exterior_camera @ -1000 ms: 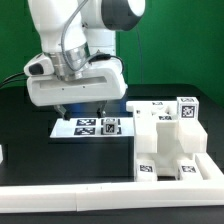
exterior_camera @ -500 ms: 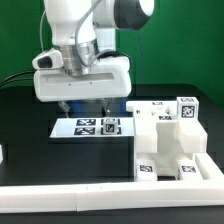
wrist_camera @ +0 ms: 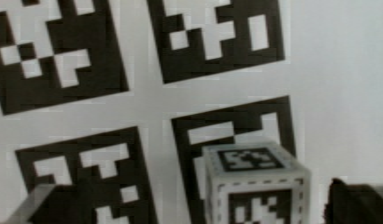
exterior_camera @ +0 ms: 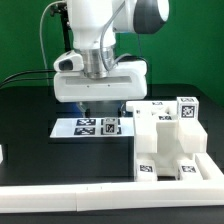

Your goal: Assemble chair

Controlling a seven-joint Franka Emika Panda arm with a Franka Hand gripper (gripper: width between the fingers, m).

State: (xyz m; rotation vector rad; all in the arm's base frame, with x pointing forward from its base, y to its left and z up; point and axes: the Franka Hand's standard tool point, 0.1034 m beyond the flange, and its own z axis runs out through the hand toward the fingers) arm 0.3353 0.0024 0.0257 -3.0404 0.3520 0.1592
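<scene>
The exterior view looks across the black table from a low, near-level height, facing the arm's front with a green wall behind — close enough that the arm's top is cut off. The wrist view sits on the arm and looks straight down past the gripper at the marker board, very near. Both views share that board beneath the tool and, seemingly, a small tagged block standing on it.
</scene>
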